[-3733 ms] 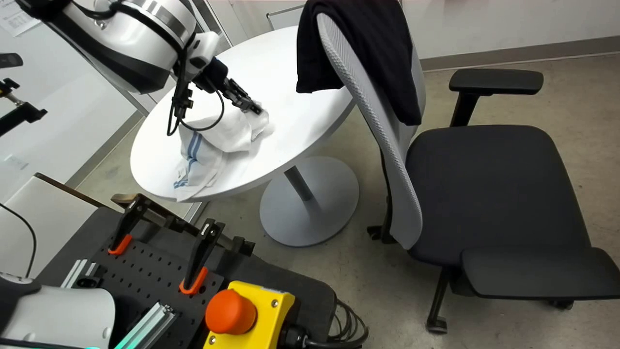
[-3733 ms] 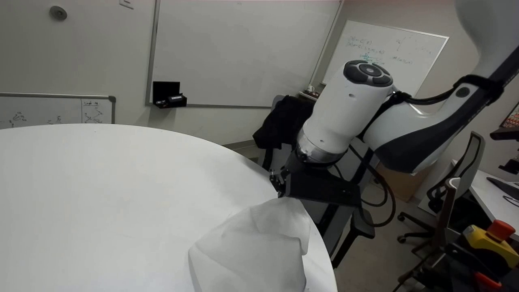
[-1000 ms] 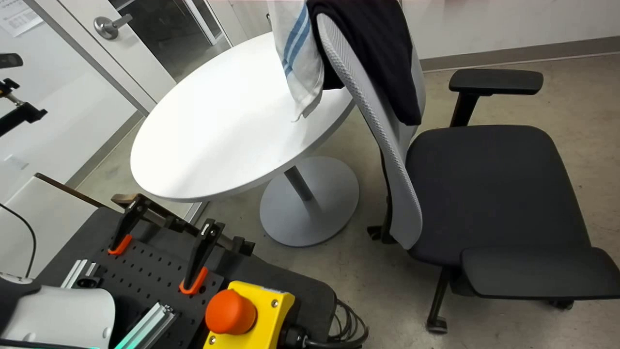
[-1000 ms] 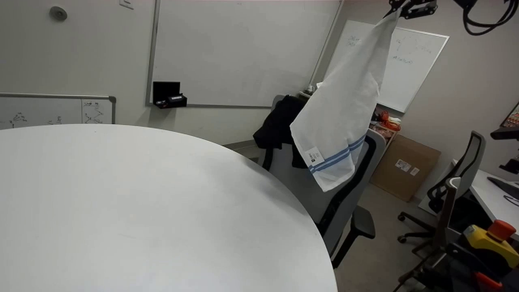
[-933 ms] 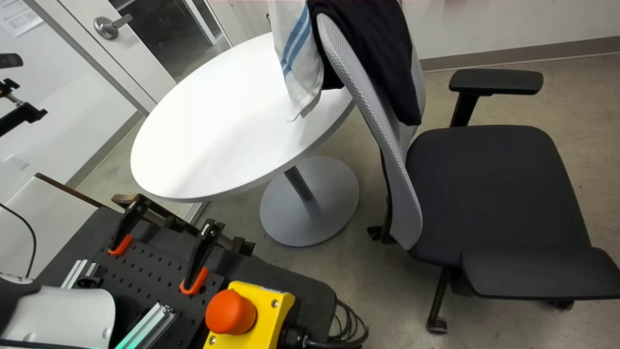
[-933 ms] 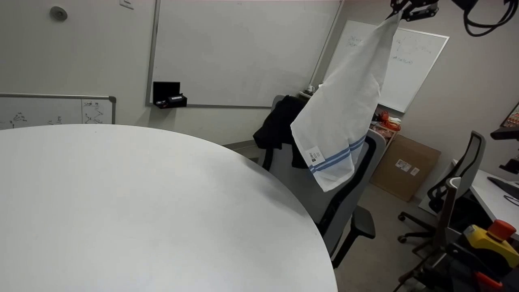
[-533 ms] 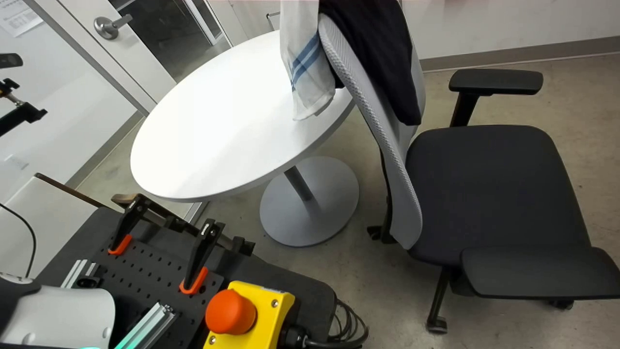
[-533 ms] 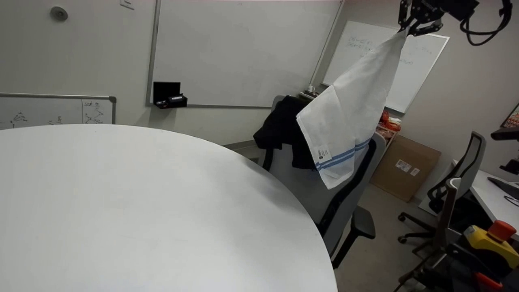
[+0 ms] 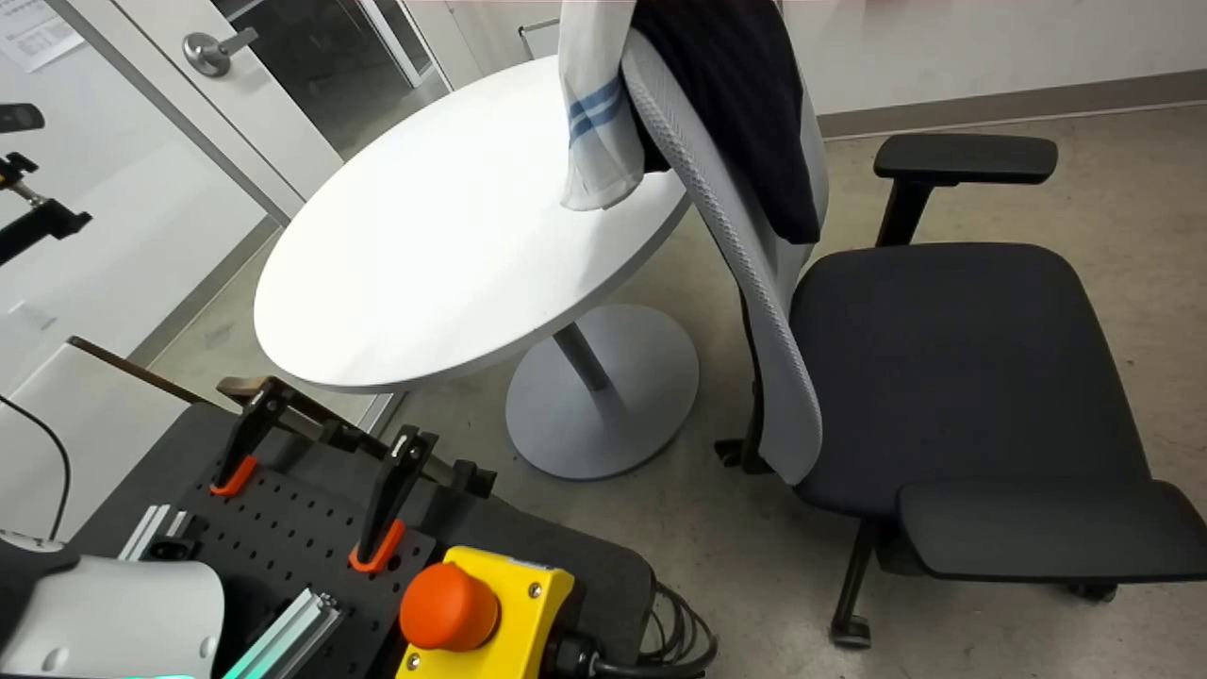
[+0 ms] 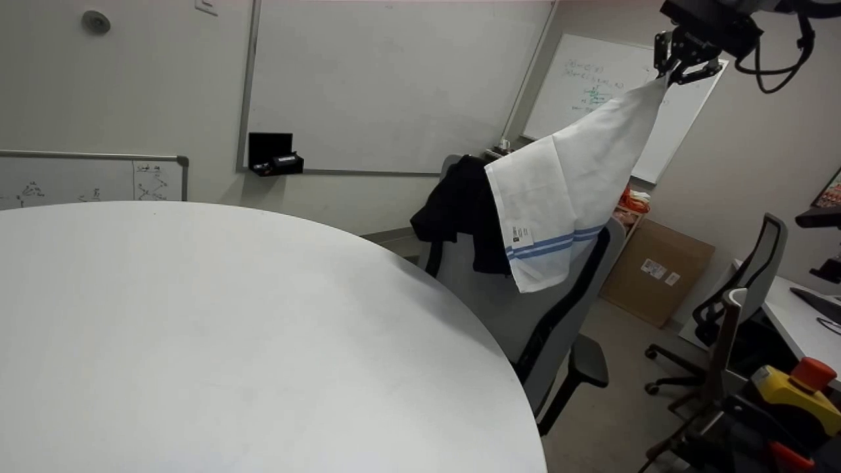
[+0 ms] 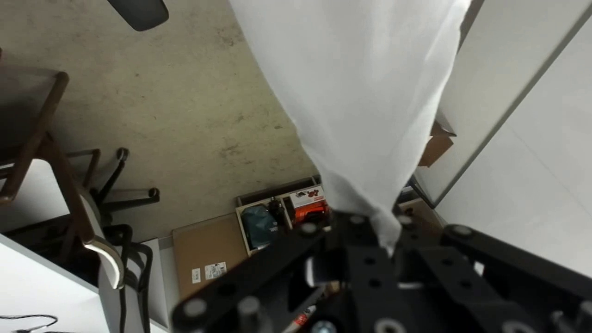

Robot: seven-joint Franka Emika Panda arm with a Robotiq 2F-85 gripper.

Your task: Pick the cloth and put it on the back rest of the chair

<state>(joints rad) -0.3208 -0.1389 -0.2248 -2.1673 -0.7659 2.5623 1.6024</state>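
A slice of the Franka Emika Panda arm (image 10: 769, 5), smooth and grey beside a darker section (image 10: 818, 8), tops a dark, blocky wrist housing (image 10: 709, 27). The tool (image 10: 669, 77) is black and skeletal, built of slim, angular links (image 10: 704, 72). Black cables (image 10: 778, 71) loop out beside the housing and pass a dark fastening (image 10: 804, 43). Up close, the linkage bars (image 11: 259, 268), also black, are studded with round, silvery screw heads (image 11: 462, 230), their edges softened by blur; larger pale rings (image 11: 388, 322) sit lower down. From where I stand, the base shell (image 9: 132, 613) is pale grey and rounded at one corner, marked by small circular recesses (image 9: 57, 657) and joined by a charcoal cap (image 9: 33, 569) at its side.
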